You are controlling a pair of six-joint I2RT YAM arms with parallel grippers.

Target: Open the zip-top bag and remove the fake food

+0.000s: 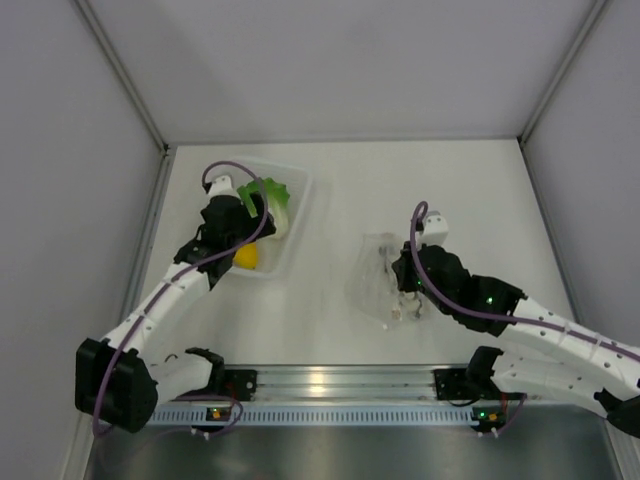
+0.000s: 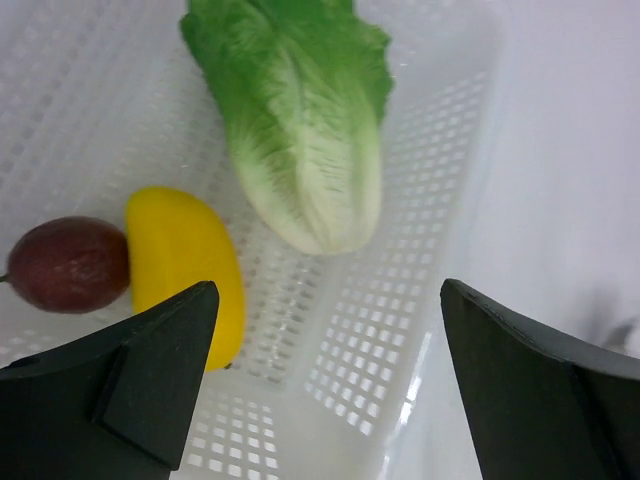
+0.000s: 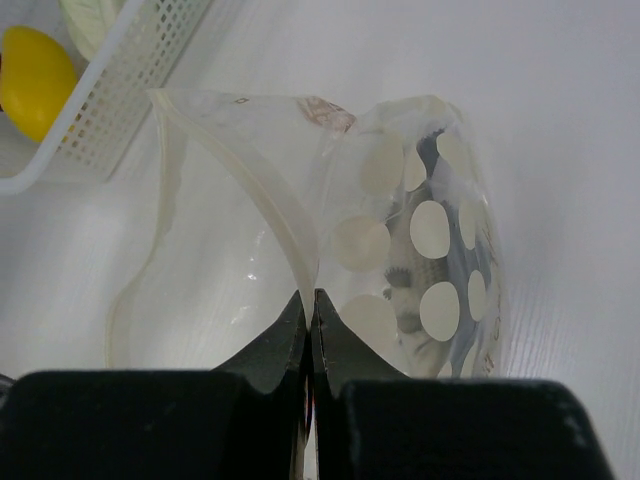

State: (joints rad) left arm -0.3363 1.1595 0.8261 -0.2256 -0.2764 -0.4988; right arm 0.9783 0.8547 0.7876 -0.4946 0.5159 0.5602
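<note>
Over the tray [image 2: 420, 300], the left gripper [image 2: 330, 290] spreads empty; the right gripper [image 3: 310, 296] pinches the bag [image 3: 400, 230] by its lip, best held steady for the next reach.

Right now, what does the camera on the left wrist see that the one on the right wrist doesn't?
Only the left wrist view: the dark red fruit, the whole green lettuce leaf, and the left gripper, open over them. Only the right wrist view: the zip-top bag, its rim pinched in the shut right gripper, with something inside. Both: the yellow piece lying in the perforated tray.
</note>
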